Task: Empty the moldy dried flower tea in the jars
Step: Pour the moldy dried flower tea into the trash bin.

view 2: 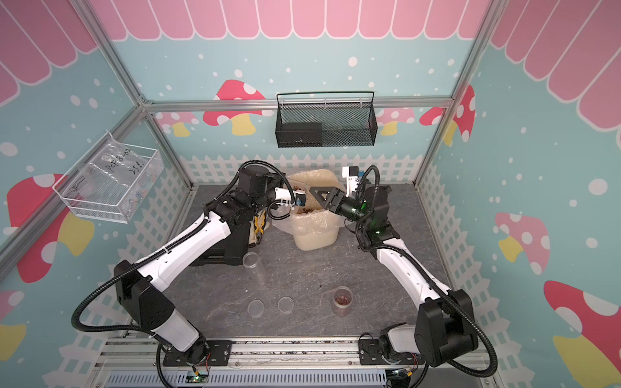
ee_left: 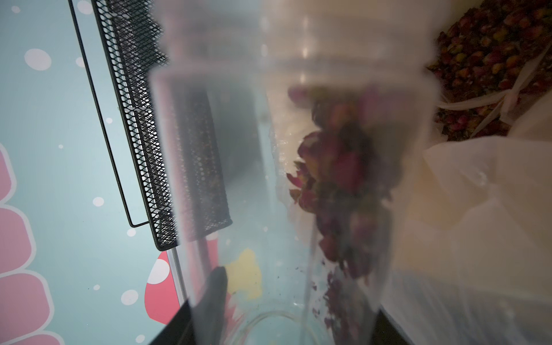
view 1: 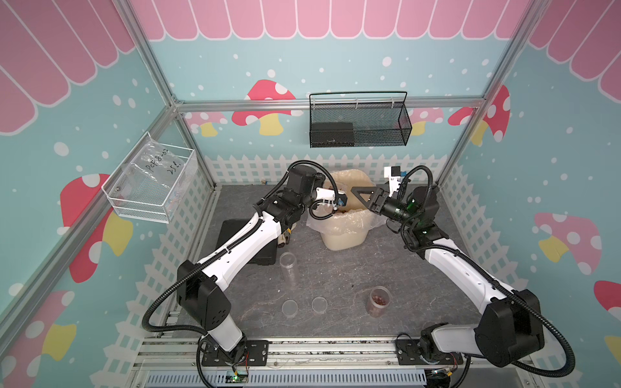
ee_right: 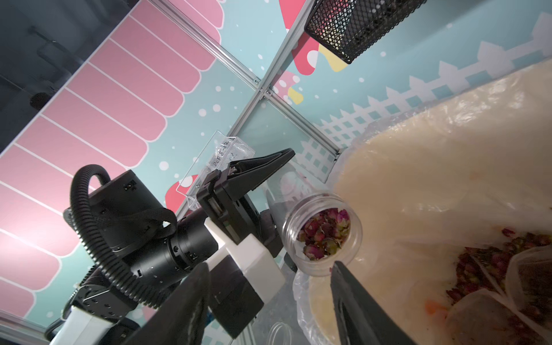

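- Pouring is the step in hand, by my read: my left gripper (ee_right: 279, 182) is clamped tight on the open jar (ee_right: 288, 230), which is lid-off and tipped onto its side at the bin (view 1: 342, 240).
- The moldy dried flower tea (ee_right: 324, 231) is bunched at that jar's mouth. I see none falling. More buds (ee_right: 490, 257) already lie in the bin's bag liner (ee_right: 418, 179).
- My right gripper (ee_right: 270, 264) has its jaws partly open with nothing between them. It hovers over the bin, facing the jar's mouth.
- One right fingertip (ee_right: 339, 268) is just beside the mouth rim. I cannot tell whether it touches.
- The bin stands at the middle of the tabletop's (view 1: 336, 275) back edge. The held jar hangs above the bin's left rim, with its mouth pointing in over the liner.
- Next move, as I judge it: move the right gripper in and close it at the jar's mouth, then open the left gripper.
- The mouth is close to the rim, so it has to stay inside the liner or the bits land on the tabletop.
- Left on the tabletop:
  - The tall jar (view 1: 288, 265) is open, looks empty, and stands left of centre.
  - Two lids (view 1: 290, 307) (view 1: 319, 304) lie near the front edge.
  - The third jar (view 1: 379, 300) has tea in it and stands near the front edge, right of centre, well apart from both grippers. I cannot tell whether it is lidded.
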Available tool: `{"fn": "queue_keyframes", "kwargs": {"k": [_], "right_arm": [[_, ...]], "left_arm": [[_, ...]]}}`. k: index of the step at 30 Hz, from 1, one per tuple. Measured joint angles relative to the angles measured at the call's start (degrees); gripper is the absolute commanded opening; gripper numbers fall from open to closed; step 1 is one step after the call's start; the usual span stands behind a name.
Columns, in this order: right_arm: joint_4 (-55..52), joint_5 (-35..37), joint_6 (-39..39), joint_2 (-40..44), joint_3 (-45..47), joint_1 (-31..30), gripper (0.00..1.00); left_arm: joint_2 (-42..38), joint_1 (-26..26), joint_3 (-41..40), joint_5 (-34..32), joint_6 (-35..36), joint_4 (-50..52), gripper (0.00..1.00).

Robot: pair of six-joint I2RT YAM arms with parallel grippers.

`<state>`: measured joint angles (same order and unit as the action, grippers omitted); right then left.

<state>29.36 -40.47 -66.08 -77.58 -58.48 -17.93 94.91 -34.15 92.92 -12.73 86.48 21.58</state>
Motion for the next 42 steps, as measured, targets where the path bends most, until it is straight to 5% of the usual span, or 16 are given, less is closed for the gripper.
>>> {"fn": "queue_keyframes", "kwargs": {"k": [37, 40, 42], "right_arm": [[18.7, -3.3, -17.2, -10.3, -1.5, -1.2, 0.00], [20.3, -3.5, -17.8, -10.4, -1.2, -1.2, 0.00], [21.3, -3.6, -18.3, -10.5, -0.9, -1.2, 0.00]], "left_arm": [[-0.1, 0.0, -0.7, 3.0, -2.3, -3.5, 0.04], [-0.4, 0.0, -0.9, 3.0, -2.6, -3.8, 0.14], [-0.7, 0.0, -1.2, 3.1, -2.9, -4.0, 0.34]]}}
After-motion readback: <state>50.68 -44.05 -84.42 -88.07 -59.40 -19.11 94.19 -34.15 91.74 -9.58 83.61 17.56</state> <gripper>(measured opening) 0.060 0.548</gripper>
